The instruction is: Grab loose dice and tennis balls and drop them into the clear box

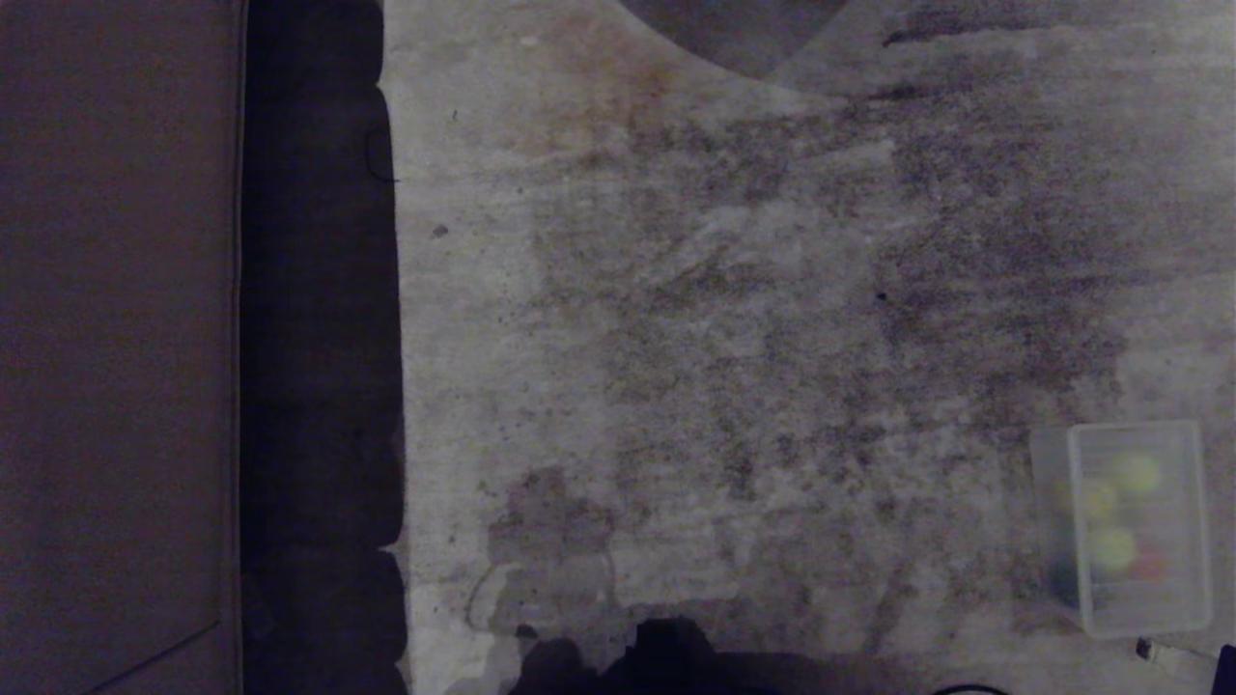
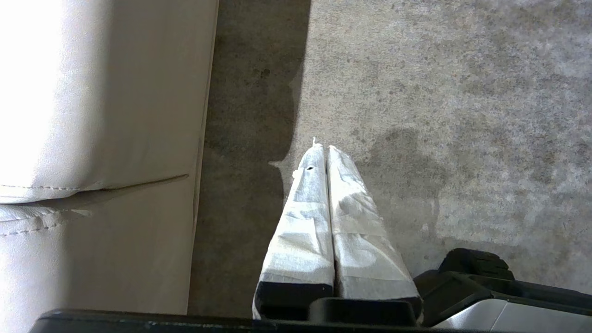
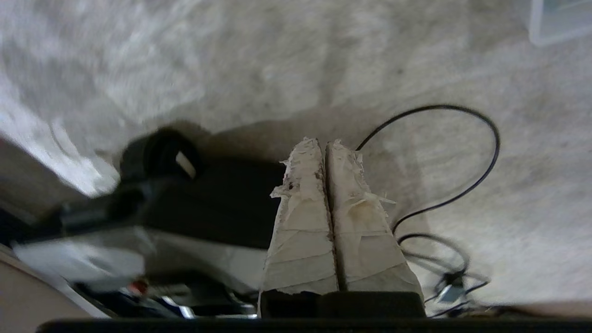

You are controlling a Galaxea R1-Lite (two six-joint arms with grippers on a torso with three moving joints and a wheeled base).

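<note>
The clear box (image 1: 1203,521) stands on the carpet at the lower right of the head view. Through its walls show two yellow-green tennis balls (image 1: 1135,471) (image 1: 1112,547), a yellow die (image 1: 1098,499) and a red die (image 1: 1149,565), all blurred. No loose die or ball lies on the carpet in view. Only the tip of my right gripper appears in the head view. My left gripper (image 2: 322,147) is shut and empty, hanging over the carpet beside the sofa. My right gripper (image 3: 323,142) is also shut and empty, above my own base; a corner of the clear box (image 3: 555,23) shows far off.
A pale sofa (image 1: 116,338) (image 2: 92,115) fills the left side, with a dark shadowed strip (image 1: 319,338) along its foot. A black cable (image 3: 462,138) loops over the carpet near my base (image 3: 208,203). A dark rounded shape (image 1: 734,29) sits at the far edge.
</note>
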